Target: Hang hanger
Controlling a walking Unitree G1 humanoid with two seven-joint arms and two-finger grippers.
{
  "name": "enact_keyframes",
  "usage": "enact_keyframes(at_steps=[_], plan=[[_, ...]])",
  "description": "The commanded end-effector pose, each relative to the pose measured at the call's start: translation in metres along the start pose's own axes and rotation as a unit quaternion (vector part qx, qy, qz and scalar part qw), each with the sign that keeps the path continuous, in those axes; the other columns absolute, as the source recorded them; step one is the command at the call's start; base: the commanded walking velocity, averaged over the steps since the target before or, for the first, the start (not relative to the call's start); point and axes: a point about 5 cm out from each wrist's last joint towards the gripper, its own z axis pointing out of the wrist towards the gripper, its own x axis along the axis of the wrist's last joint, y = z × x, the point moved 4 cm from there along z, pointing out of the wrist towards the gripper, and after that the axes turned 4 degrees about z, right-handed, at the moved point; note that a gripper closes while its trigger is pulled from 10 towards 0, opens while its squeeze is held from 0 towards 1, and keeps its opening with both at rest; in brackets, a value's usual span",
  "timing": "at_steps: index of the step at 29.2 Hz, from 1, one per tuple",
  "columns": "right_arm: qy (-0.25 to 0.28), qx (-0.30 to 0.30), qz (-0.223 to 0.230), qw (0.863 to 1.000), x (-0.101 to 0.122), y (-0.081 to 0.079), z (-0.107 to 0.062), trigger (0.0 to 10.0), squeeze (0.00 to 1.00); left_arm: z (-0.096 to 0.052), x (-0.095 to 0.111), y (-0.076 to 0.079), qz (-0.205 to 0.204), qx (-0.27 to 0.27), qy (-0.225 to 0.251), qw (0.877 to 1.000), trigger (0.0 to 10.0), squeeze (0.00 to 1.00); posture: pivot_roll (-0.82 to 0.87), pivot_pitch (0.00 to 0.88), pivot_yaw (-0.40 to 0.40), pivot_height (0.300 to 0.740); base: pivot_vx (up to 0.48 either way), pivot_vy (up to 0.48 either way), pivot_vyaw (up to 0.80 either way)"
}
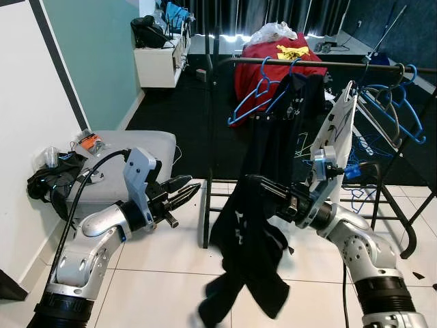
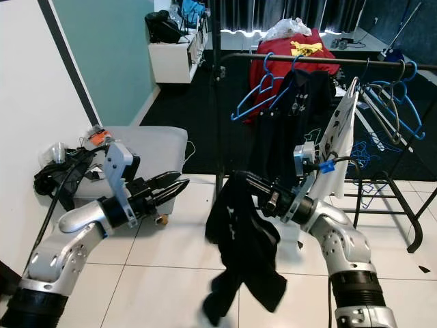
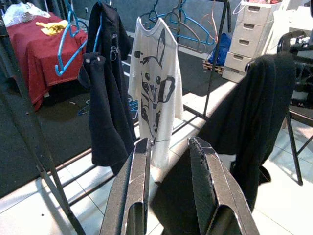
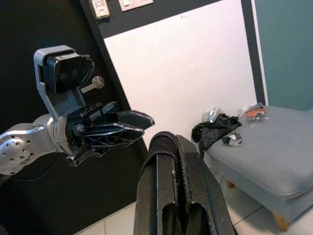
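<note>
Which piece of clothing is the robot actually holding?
The black garment drooping toward the floor, gripped by the right gripper; the black top and white shirt hang on the rail.

Black garment (image 1: 249, 239), limp, draped from right gripper (image 1: 254, 183), trailing toward the tiled floor (hanger itself not discernible), just before the clothes rail (image 1: 307, 63).
</note>
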Motion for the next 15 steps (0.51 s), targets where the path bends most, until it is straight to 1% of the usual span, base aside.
enact_keyframes(at_steps=[1, 2, 4, 9, 12, 13, 15], plan=[[-0.008, 0.010, -0.017, 1.000, 0.007, -0.003, 0.002, 0.0, 0.00, 0.000, -0.004, 0.008, 0.002, -0.015, -0.008, 1.000, 10.0, 0.00, 0.00, 0.001, -0.001, 0.740, 0.000, 0.000, 0.00], [-0.008, 0.010, -0.017, 1.000, 0.007, -0.003, 0.002, 0.0, 0.00, 0.000, -0.004, 0.008, 0.002, -0.015, -0.008, 1.000, 10.0, 0.00, 0.00, 0.001, -0.001, 0.740, 0.000, 0.000, 0.00], [-0.022, 0.011, -0.020, 1.000, 0.005, -0.002, 0.000, 0.0, 0.00, 0.001, -0.005, 0.016, -0.001, -0.032, -0.008, 0.999, 10.0, 0.00, 0.00, 0.002, -0.001, 0.740, 0.000, 0.000, 0.00], [-0.027, 0.012, -0.020, 0.999, 0.004, -0.002, 0.000, 0.0, 0.00, 0.001, -0.005, 0.018, -0.002, -0.038, -0.008, 0.999, 10.0, 0.00, 0.00, 0.002, -0.001, 0.740, 0.000, 0.000, 0.00], [-0.052, 0.035, -0.009, 0.998, 0.002, -0.007, -0.003, 0.0, 0.00, 0.003, -0.004, 0.021, -0.006, -0.040, 0.002, 0.999, 10.0, 0.00, 0.00, 0.007, 0.005, 0.740, 0.000, 0.000, 0.00], [-0.094, 0.069, -0.003, 0.993, -0.002, -0.013, -0.008, 0.0, 0.00, 0.003, 0.001, 0.021, -0.024, -0.047, 0.015, 0.998, 10.0, 1.00, -0.01, 0.010, 0.007, 0.740, 0.000, 0.000, 0.00], [-0.113, 0.081, -0.004, 0.990, -0.003, -0.015, -0.010, 0.0, 0.00, 0.003, 0.004, 0.021, -0.031, -0.054, 0.019, 0.998, 10.0, 1.00, -0.01, 0.010, 0.007, 0.740, 0.000, 0.000, 0.00]])
